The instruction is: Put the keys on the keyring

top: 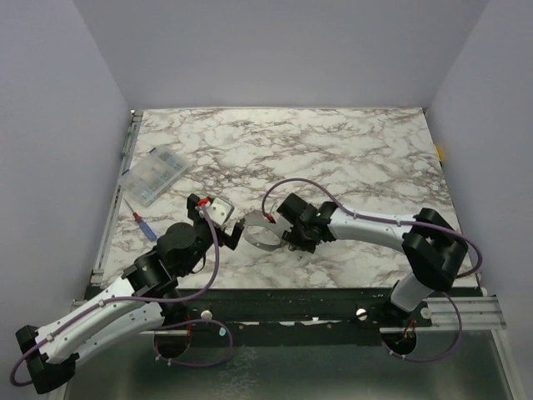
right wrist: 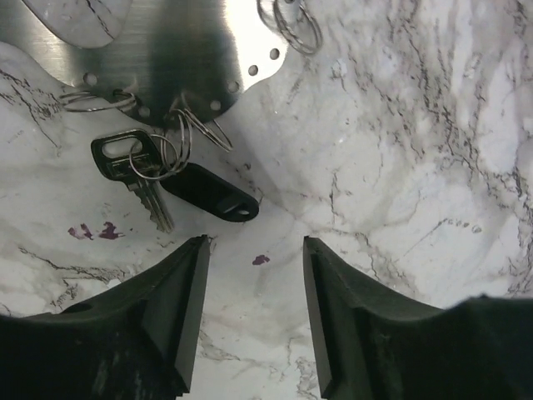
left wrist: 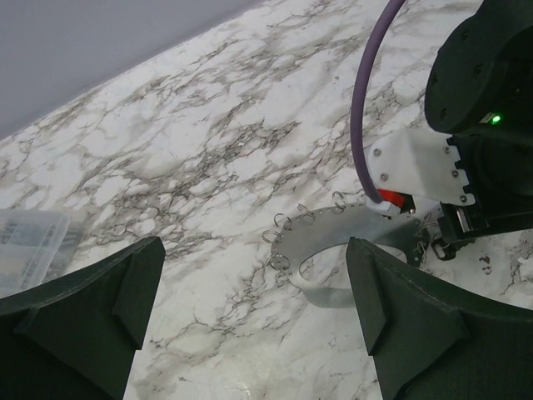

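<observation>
**Item: keyring** (right wrist: 175,50). Thin brushed-metal hoop, pale silver, with a row of small holes along one edge. Several holes carry wire split rings (right wrist: 296,25).
**Location:** lying on the marble tabletop (top: 333,150) in its near half, about midway between the left and right edges and between the two grippers.
**Attached:** one key (right wrist: 125,158), dark head and silvery blade, lying flat beside the hoop. It appears threaded on a split ring. A black tag (right wrist: 212,193) lies touching the same cluster.
**Handling (judged):** the hoop is light, stiff and slick, and likely to skate on the polished stone if pushed. Best gripped across its thin wall, away from the rings. The key is small, flat and hard to lift off the stone; take it by the head. The split rings are springy and need prying.
**Left gripper** (left wrist: 254,250): jaws wide apart, empty, hoop ahead of it.
**Right gripper** (right wrist: 255,246): jaws parted, nothing between them, just short of key and tag.
</observation>
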Controlling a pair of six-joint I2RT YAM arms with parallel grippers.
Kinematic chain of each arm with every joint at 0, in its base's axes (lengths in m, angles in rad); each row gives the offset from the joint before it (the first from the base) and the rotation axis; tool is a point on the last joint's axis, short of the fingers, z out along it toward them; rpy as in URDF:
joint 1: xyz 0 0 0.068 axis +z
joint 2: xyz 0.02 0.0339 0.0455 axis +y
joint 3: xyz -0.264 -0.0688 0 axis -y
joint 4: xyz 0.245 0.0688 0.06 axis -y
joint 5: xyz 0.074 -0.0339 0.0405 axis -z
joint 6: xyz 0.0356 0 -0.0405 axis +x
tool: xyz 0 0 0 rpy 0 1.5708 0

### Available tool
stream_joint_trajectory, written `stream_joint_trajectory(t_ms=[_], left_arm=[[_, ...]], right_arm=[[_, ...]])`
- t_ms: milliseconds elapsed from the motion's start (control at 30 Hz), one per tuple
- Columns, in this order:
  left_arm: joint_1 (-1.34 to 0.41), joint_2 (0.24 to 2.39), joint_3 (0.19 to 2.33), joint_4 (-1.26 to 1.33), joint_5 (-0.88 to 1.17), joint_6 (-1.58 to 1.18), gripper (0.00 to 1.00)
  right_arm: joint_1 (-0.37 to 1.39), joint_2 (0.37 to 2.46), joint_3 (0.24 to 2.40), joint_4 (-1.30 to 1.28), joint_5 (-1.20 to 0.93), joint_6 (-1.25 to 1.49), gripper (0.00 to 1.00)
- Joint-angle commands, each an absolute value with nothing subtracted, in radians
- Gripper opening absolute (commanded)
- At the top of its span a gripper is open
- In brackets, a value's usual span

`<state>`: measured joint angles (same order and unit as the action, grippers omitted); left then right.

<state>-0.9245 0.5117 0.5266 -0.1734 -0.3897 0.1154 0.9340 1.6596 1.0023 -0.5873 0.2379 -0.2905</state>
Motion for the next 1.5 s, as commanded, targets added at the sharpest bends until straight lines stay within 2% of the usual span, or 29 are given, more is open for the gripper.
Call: stream_joint_trajectory(t_ms=[0, 200, 467, 567, 667, 800, 933, 1233, 1467], left_arm=[[-0.922, 0.538, 0.524, -0.146, -0.427, 0.095, 0.99], [-0.921, 0.598, 0.519, -0.113, -0.468, 0.058, 0.99], [-0.907, 0.767, 0.553, -0.078, -0.465, -0.046, 0.99], [-0.885, 0.839, 0.575, -0.083, -0.434, -0.088, 0.99], [-0.844, 0.902, 0.605, -0.099, -0.398, -0.138, 0.99], [-0.773, 0.961, 0.628, -0.101, -0.357, -0.195, 0.99], [-0.695, 0.987, 0.642, -0.113, -0.367, -0.194, 0.99], [-0.501, 0.986, 0.639, -0.114, -0.593, -0.209, 0.99], [-0.459, 0.958, 0.638, -0.116, -0.677, -0.198, 0.99]], right_arm=[[0.931, 1.549, 0.963, -0.557, 0.29, -0.19, 0.58], [0.922, 1.321, 0.877, -0.407, 0.238, -0.031, 0.69], [0.919, 1.202, 0.761, -0.251, 0.144, 0.263, 0.66], [0.916, 1.164, 0.707, -0.206, 0.227, 0.349, 0.68], [0.906, 1.129, 0.668, -0.17, 0.316, 0.411, 0.79], [0.892, 1.114, 0.631, -0.16, 0.456, 0.493, 0.87], [0.832, 1.105, 0.639, -0.208, 0.5, 0.568, 0.91], [0.587, 1.016, 0.691, -0.235, 0.458, 0.517, 0.98], [0.576, 1.027, 0.859, -0.278, 0.62, 0.454, 1.0]])
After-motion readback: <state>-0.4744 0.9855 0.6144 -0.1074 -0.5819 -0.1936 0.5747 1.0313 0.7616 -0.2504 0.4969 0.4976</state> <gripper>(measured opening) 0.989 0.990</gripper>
